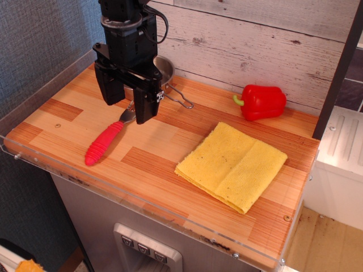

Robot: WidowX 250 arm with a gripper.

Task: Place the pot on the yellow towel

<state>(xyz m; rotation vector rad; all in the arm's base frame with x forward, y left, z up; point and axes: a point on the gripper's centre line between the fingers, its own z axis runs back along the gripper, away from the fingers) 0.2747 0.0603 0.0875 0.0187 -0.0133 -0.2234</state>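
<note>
Behind the open-jawed black gripper [129, 101], far left of the creased, speckled mustard-yellow towel [231, 165], sits the shiny round steel pot [165, 70], mostly hidden, its wire-loop handle pointing toward the towel.

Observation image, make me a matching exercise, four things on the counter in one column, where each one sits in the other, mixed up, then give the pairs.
Things:
1. pot
2. yellow towel
3. red pepper
4. red-handled fork

Places:
A. front right of the wooden counter, lying flat
B. far left, partly hidden behind the gripper
C. far right, near the plank wall
D. left side, lying diagonally just below the gripper

Pairs: 1-B, 2-A, 3-C, 4-D
</note>
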